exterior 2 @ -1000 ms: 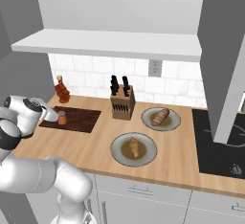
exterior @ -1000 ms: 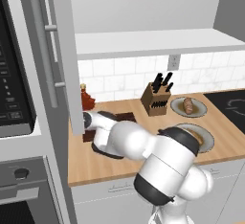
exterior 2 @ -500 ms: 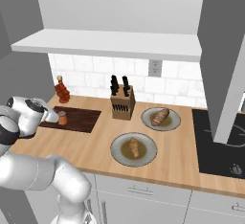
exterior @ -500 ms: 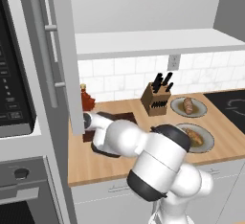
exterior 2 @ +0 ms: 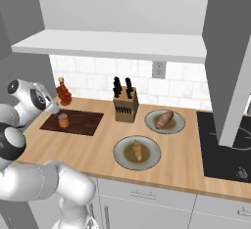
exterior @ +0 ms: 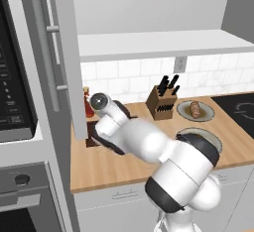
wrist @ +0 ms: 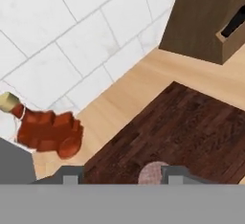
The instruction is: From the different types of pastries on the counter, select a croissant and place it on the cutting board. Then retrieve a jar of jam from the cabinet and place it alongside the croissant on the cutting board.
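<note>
One dark-brown rectangular wooden cutting board [exterior 2: 73, 121] lies on the long light-wood counter [exterior 2: 176, 160], carrying one small orange-amber cylindrical jar of jam [exterior 2: 62, 120] that stands upright near its left end. In the hand view the jar's lid [wrist: 153, 173] shows between the two dark finger tips of the two-finger gripper [wrist: 120, 174], whose jaws stand open above and clear of it.

Two round pale plates: the nearer plate [exterior 2: 120, 150] holds one small golden-tan lumpy croissant [exterior 2: 137, 150]; the farther plate [exterior 2: 177, 121] holds one darker brown oblong pastry [exterior 2: 163, 119]. The croissant is well apart from the board.

One reddish-brown narrow-necked bottle [wrist: 48, 132] stands behind the board against the white tiled wall [exterior 2: 186, 89]. One wooden knife block [exterior 2: 125, 106] with dark handles stands just right of the board.

One pale grey wall cabinet door [exterior: 63, 57] with a long vertical metal bar handle [exterior: 47, 52] stands open.

No legible writing.
</note>
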You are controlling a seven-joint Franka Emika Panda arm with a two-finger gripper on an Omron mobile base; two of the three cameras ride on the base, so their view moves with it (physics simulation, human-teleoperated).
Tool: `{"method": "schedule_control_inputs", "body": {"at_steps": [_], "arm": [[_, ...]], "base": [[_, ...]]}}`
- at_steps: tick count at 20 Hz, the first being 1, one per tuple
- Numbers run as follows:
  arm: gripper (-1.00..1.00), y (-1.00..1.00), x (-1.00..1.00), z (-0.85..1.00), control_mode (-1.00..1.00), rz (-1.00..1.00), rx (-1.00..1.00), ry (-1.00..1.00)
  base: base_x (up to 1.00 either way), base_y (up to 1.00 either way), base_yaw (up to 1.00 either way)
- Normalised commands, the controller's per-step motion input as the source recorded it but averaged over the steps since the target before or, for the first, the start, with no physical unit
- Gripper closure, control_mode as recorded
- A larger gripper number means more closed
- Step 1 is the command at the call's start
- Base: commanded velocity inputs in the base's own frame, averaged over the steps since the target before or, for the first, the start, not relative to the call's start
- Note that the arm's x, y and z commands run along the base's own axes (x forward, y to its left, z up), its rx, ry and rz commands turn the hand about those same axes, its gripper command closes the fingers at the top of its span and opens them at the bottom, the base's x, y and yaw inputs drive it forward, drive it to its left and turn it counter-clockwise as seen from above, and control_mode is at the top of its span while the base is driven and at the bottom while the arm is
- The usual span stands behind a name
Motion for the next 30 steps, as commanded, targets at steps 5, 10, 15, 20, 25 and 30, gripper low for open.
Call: {"method": "schedule_control_inputs", "body": {"at_steps": [5,10,15,20,25,30], "arm": [[-1.0,-0.96,0.34,0.93,-1.0,0.09,0.2,0.15],[-1.0,-0.92,0.34,0.62,-1.0,0.04,0.12,0.33],[-1.0,-0.26,0.21,-0.28,-1.0,0.04,-0.03,0.37],[-1.0,-1.0,0.1,0.01,-1.0,0.4,-0.03,0.5],[-1.0,-0.49,0.0,0.01,-1.0,0.23,0.01,0.23],[-1.0,-0.01,-0.69,-0.81,-1.0,0.03,-0.05,0.03]], "base": [[0.0,0.0,0.0],[0.0,0.0,0.0],[0.0,0.0,0.0],[0.0,0.0,0.0],[0.0,0.0,0.0],[0.0,0.0,0.0]]}}
